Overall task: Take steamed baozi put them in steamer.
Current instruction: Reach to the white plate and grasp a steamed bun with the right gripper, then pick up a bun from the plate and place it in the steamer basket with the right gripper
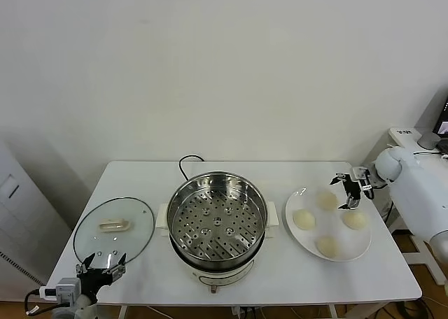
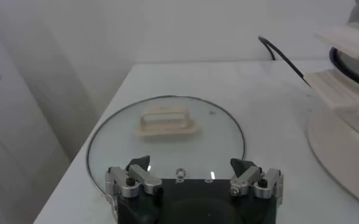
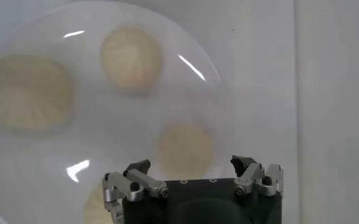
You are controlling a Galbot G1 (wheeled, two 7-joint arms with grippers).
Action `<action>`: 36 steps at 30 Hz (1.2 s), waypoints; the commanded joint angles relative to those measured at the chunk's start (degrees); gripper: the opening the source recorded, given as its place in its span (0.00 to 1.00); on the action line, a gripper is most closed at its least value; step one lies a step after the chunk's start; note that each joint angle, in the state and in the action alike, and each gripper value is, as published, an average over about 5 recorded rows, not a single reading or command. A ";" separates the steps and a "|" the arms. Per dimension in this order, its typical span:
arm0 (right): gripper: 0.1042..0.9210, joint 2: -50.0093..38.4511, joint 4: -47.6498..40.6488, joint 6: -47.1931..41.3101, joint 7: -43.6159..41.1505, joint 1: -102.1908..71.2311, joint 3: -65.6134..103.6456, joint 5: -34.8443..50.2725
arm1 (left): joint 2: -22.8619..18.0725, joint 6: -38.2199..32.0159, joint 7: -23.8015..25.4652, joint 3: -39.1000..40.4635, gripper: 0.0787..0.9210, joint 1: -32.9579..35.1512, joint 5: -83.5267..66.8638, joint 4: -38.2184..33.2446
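Cream baozi (image 1: 327,200) on plate (image 1: 363,245), right tool (image 1: 351,192) spread above

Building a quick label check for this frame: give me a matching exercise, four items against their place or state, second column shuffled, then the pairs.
Column A
1. glass lid
2. steamer
3. steamed baozi
4. right gripper

Column B
a. four on the white plate, on the robot's right
b. open, above the plate's far edge, holding nothing
c. flat on the table, on the robot's left, near the open left gripper
d. mid-table, uncovered, perforated tray bare

Pairs: 1-c, 2-d, 3-a, 4-b
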 commanded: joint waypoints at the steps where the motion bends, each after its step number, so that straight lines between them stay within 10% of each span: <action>1: 0.88 2.31 -3.87 0.55 0.95 0.96 -0.24 -2.77 | 0.06 -0.01 0.02 0.05 0.88 0.03 0.06 -0.07; 9: 0.84 4.30 -6.36 -0.38 3.72 0.89 1.71 -5.25 | -0.02 -0.12 0.00 0.11 0.88 0.37 -0.09 -0.41; 25: 0.45 5.39 -7.33 -0.82 2.23 0.35 3.54 -5.53 | -0.22 -0.41 -0.04 -0.05 0.88 1.39 -0.08 -1.16; 36: 0.43 -0.50 5.04 -2.39 -0.66 2.68 -5.01 6.11 | -0.65 -0.35 -0.16 -0.14 0.88 1.81 0.03 -1.30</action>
